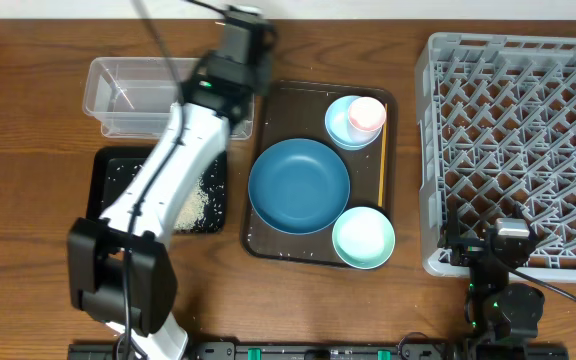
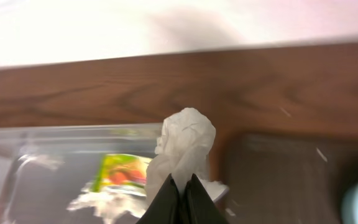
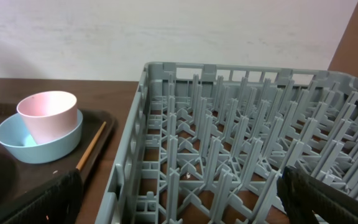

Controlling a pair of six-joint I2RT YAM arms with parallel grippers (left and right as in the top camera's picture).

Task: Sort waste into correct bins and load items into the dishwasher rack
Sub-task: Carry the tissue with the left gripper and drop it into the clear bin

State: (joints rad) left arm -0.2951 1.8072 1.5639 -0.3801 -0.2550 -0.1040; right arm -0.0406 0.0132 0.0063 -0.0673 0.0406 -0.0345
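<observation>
My left gripper [image 2: 183, 186] is shut on a crumpled white tissue [image 2: 185, 140], held above the right end of the clear tub [image 1: 128, 95]. A yellow-green wrapper [image 2: 120, 171] and more tissue [image 2: 98, 200] lie in the tub. Rice [image 1: 200, 205] lies in the black tray [image 1: 108, 175]. The dark blue bowl [image 1: 299, 185], the mint-green bowl [image 1: 363, 237], the light blue bowl [image 1: 340, 128] holding the pink cup [image 1: 366, 114], and the orange stick [image 1: 382, 165] sit on the brown tray. My right gripper [image 3: 185, 199] is open and empty at the front edge of the grey rack [image 1: 518, 130].
The brown serving tray [image 1: 268, 240] lies between the bins and the rack. The left arm [image 1: 168, 170] reaches over the black tray and hides part of it. A white wall runs along the table's far edge.
</observation>
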